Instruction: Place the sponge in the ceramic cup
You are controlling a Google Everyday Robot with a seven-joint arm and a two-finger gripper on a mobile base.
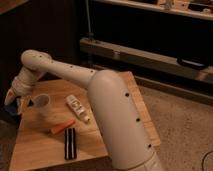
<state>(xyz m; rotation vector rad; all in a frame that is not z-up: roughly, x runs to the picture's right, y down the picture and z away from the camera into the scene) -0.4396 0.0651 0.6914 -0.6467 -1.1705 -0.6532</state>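
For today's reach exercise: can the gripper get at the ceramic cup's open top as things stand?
Probably yes. The gripper hangs just left of the ceramic cup, whose rim is uncovered; nothing stands between them.

Your gripper (14,99), at the surface's (40,147) left edge beside the cup (43,106), is blurred. It hides most of the sponge (23,103). The arm (110,107) covers the surface's right side.

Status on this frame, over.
Gripper at wooden table edge, beside small whitish ceramic cup. Bright-blue sponge at gripper, outside cup. Cup mouth unobstructed.
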